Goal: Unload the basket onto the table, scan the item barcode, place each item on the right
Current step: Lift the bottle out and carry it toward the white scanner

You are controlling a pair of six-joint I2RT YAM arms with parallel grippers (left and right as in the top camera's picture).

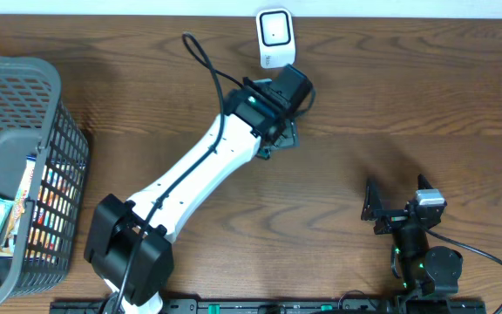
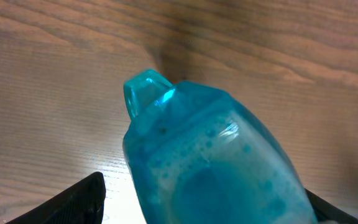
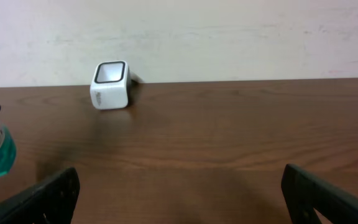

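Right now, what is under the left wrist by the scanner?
A blue bottle of bubbly liquid, held in the jaws of the left gripper over the table. No barcode shows; overhead, the arm mostly covers it.

Surface: brown wood-grain table (image 1: 408,96), grain running 9 to 3 o'clock in the overhead view.

At 12 o'clock, near the far edge: a white scanner (image 1: 274,37), a small block with a dark-framed window, standing directly on the wood. The right wrist view shows the table ending at a pale wall (image 3: 229,31) just behind it.

At 8–9 o'clock, on the left edge: a grey mesh basket (image 1: 24,63), partly out of frame.

At 6 o'clock: a black rail (image 1: 260,305) along the near edge.
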